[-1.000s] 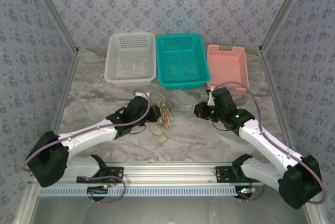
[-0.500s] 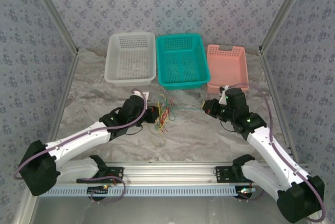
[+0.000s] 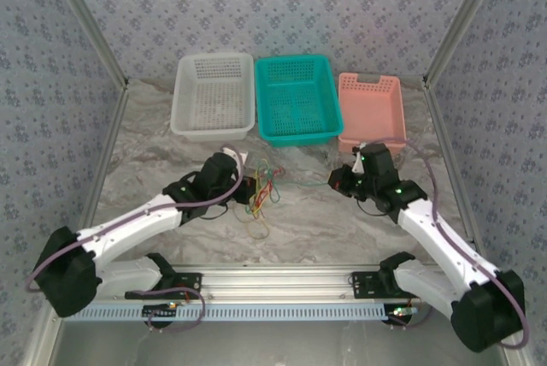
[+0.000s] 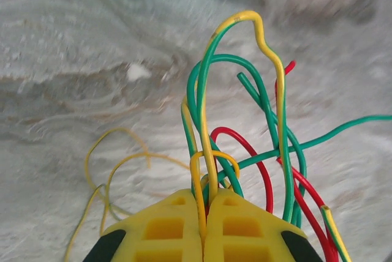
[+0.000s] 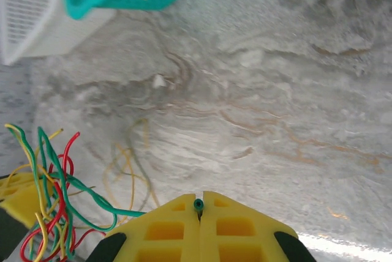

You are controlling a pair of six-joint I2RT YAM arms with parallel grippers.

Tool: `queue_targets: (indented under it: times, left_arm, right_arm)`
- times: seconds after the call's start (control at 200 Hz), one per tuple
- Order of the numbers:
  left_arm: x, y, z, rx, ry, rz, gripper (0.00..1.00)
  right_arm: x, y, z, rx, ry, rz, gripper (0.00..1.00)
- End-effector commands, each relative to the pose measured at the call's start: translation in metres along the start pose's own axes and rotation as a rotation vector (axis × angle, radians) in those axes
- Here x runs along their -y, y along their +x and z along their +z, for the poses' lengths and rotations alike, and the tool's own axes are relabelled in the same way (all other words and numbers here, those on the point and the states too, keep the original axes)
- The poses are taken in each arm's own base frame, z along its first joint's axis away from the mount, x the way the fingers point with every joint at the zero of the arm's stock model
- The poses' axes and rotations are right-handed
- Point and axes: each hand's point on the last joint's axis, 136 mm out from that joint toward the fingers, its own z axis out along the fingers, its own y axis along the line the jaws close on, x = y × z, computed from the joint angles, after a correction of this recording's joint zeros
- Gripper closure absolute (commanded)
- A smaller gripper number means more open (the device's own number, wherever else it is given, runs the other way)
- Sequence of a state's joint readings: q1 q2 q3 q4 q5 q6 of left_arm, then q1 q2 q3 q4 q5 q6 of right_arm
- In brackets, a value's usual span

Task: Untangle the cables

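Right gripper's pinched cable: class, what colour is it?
Green cable, its end clamped in the right gripper; the right wrist view shows it best.

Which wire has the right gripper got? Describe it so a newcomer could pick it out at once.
Look in front of the teal basket, where the left gripper clamps a bundle of yellow, green and red wires. One green wire leaves that bundle sideways to the shut right gripper, which pinches its cut end. Unlike its looping neighbours, it stretches out alone.
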State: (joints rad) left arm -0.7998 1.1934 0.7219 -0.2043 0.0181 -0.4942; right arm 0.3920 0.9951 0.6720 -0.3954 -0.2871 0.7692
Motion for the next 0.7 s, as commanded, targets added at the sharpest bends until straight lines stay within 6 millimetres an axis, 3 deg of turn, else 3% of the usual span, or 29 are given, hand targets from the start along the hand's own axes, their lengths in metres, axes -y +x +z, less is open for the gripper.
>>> queue_targets:
  times: [0.0,0.045,0.165,0.245,0.4,0.485,0.695]
  left_arm:
    - [-0.015,0.013,0.007,-0.082,-0.129,0.127,1.0]
    - [-0.012,0.012,0.009,-0.074,-0.128,0.13,1.0]
    - [-0.01,0.004,0.011,-0.023,-0.128,0.098,1.0]
    - [-0.007,-0.001,0.011,0.005,-0.118,0.081,1.0]
    - [0.004,-0.009,0.012,0.041,-0.086,0.063,1.0]
    - [0.011,-0.012,0.012,0.057,-0.059,0.056,1.0]
    - [0.03,-0.023,0.006,0.099,0.021,0.029,1.0]
  right_arm:
    - [0.026,0.002,0.01,0.009,0.101,0.011,1.0]
    - [0.024,0.004,0.01,0.001,0.093,0.014,1.0]
    - [0.015,0.006,-0.008,0.038,0.095,-0.014,0.68]
    - [0.006,0.005,-0.028,0.114,0.084,-0.019,0.55]
    - [-0.026,0.008,-0.046,0.227,-0.023,0.005,0.46]
    - [-0.05,0.014,-0.032,0.212,-0.101,0.009,0.47]
    - [-0.097,0.027,0.028,0.115,-0.22,0.042,0.46]
